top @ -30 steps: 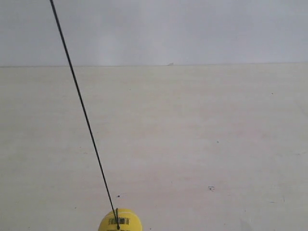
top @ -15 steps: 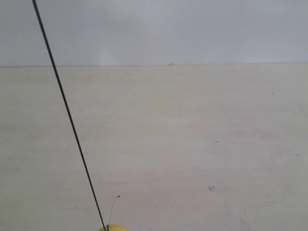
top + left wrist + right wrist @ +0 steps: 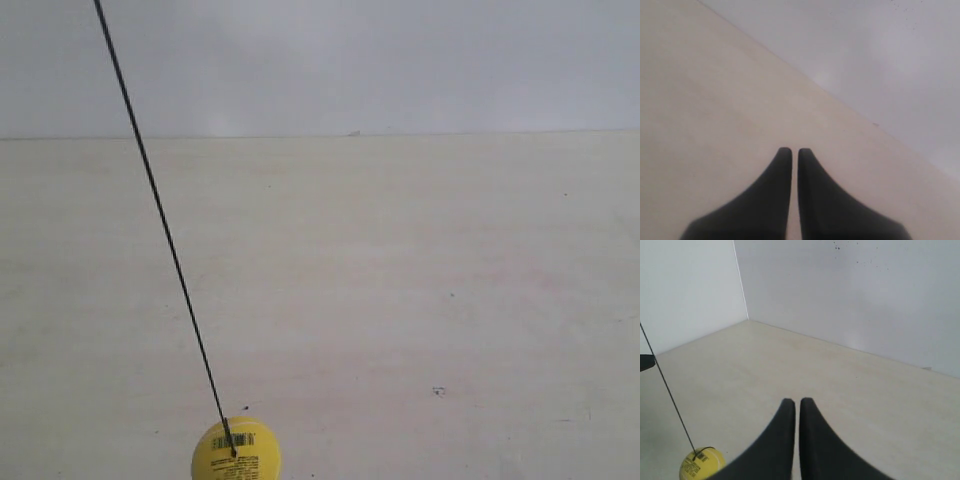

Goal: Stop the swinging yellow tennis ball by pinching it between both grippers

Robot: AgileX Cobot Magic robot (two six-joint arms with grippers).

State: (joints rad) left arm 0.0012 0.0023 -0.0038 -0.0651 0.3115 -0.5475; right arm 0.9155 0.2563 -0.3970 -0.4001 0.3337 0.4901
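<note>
The yellow tennis ball (image 3: 236,452) is hanging on its cord (image 3: 160,220) over the table (image 3: 420,280). The closed right tool (image 3: 794,402) is seeing it; the closed left tool (image 3: 790,152) is seeing only table and wall.

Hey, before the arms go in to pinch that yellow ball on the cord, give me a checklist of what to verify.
1. Sight of the yellow tennis ball: ok, low in the exterior view and in the right wrist view.
2. Ball in the left wrist view: not ok, only table and wall show.
3. Is the left gripper shut: ok.
4. Is the right gripper shut: ok.
5. Contact with the ball: not ok, the right gripper is apart from it.
6. Ball at rest: not ok; it is swinging.
</note>
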